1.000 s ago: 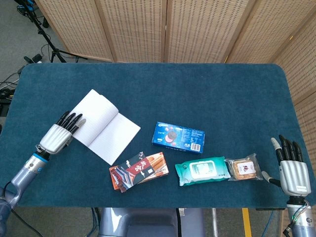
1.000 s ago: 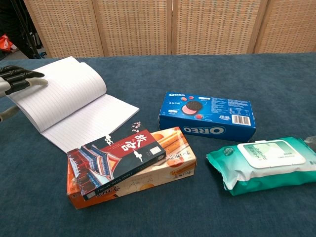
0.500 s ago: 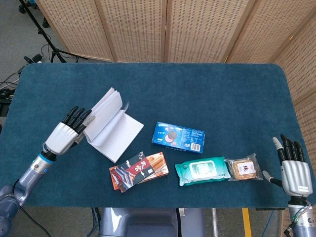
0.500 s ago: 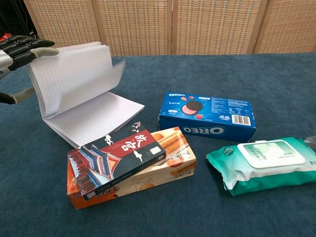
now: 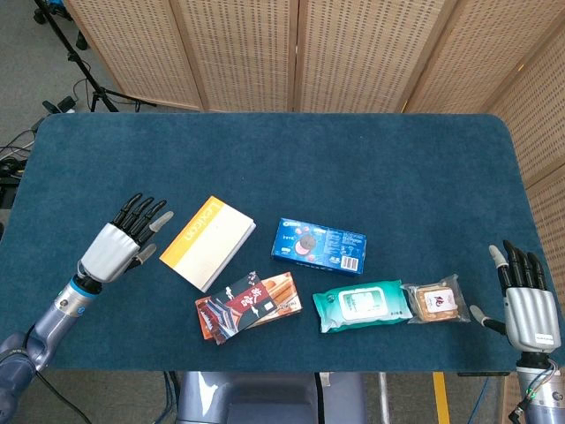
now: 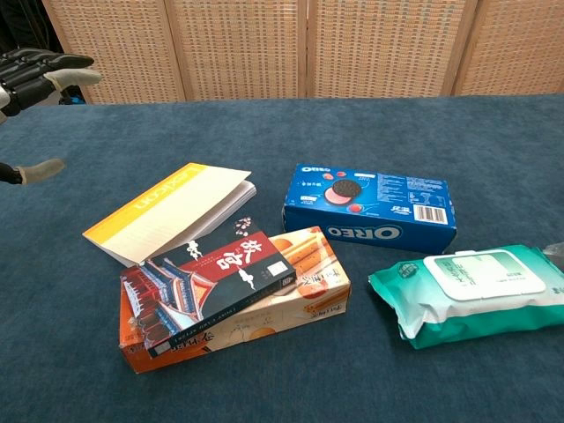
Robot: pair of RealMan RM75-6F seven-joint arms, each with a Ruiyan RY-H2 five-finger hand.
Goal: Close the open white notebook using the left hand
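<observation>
The notebook lies closed on the blue table, its cream cover with an orange spine strip facing up; the chest view shows the notebook too. My left hand hovers just left of it, fingers spread, holding nothing and not touching it. In the chest view only the fingers of that hand show at the top left edge. My right hand stays at the table's front right corner, fingers spread and empty.
A red and orange snack box lies just in front of the notebook, its corner close to the cover. A blue Oreo box, a green wipes pack and a wrapped pastry lie to the right.
The notebook's left half swung up and over, and the book now lies closed with its cover up. My left hand followed the pages rightward, then came off them.
</observation>
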